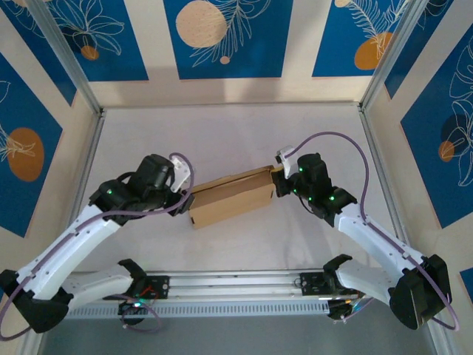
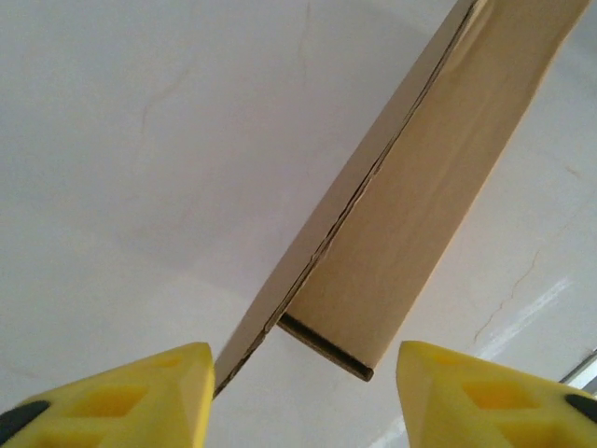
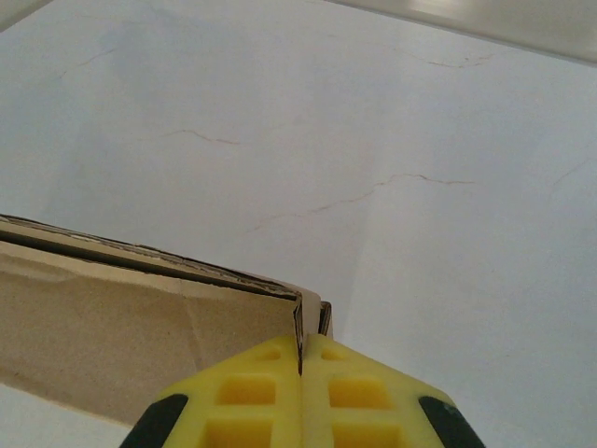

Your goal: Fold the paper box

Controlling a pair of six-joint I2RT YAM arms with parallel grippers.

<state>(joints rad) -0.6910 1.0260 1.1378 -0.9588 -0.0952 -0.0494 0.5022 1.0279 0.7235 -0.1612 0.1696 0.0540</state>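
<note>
The paper box (image 1: 233,198) was located mid-tabletop (image 1: 222,133), between the two hands. Its right end edge was grasped by the clenched right hand (image 3: 300,359). The left hand (image 2: 303,362) was released, fingers (image 2: 140,392) spread either side of the left end.

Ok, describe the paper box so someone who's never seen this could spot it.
Find the white table ringed by blue-patterned walls. Near its middle is the paper box, long and shallow, with the right fingers pinching one end. It is the only brown cardboard thing there.
</note>
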